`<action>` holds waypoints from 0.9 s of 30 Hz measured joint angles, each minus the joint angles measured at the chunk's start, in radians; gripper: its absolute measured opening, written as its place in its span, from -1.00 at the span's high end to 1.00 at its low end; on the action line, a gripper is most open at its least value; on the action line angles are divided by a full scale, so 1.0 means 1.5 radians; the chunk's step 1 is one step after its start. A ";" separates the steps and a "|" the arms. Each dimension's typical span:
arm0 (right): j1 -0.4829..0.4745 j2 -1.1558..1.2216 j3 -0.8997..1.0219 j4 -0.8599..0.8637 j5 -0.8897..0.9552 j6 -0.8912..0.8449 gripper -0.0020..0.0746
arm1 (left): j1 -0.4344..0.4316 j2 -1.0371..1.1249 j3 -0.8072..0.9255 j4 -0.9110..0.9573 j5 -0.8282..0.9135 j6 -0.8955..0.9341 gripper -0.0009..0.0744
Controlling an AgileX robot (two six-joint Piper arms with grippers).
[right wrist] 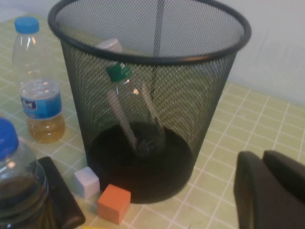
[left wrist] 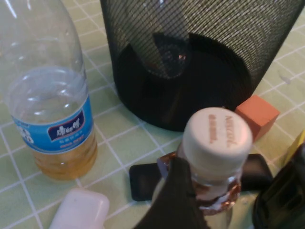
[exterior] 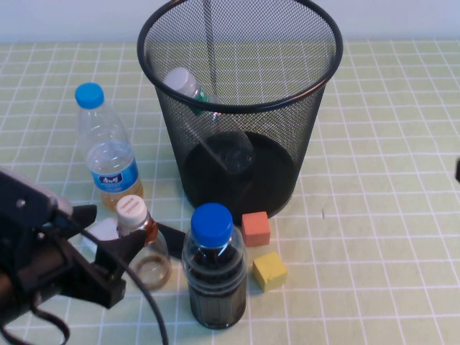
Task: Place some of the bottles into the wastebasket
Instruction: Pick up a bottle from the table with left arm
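The black wire-mesh wastebasket [exterior: 302, 129] stands at the table's middle back. The squat bottle with white cap and green label [exterior: 188, 86] leans inside it and shows through the mesh in the right wrist view [right wrist: 128, 100]. The small cream-capped bottle with amber neck [exterior: 136, 223] stands upright near the front left. My left gripper [exterior: 106, 228] is open beside it, one finger [left wrist: 176, 195] touching or just in front of the bottle's neck [left wrist: 217, 138]. My right gripper [right wrist: 262, 157] is shut and empty, low over the table right of the basket, and barely shows in the high view [exterior: 457, 169].
A tall blue-capped, blue-label bottle [exterior: 108, 154] stands left of the basket. A dark blue-capped bottle [exterior: 213, 269] stands at the front centre. An orange cube [exterior: 256, 228], a yellow cube [exterior: 269, 270], a flat black object [exterior: 172, 233] and a white block [exterior: 100, 230] lie nearby.
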 joint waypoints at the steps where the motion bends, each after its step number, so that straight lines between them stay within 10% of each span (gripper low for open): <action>1: 0.000 -0.016 0.015 0.001 0.000 0.000 0.95 | 0.000 0.014 0.000 0.000 -0.008 0.000 -0.42; 16: 0.000 -0.092 0.044 0.002 -0.003 0.000 0.95 | -0.008 0.160 -0.034 0.000 -0.089 0.001 -0.40; 27: 0.000 -0.092 0.045 -0.014 0.046 0.000 0.95 | -0.008 0.178 -0.047 -0.008 -0.098 -0.003 0.16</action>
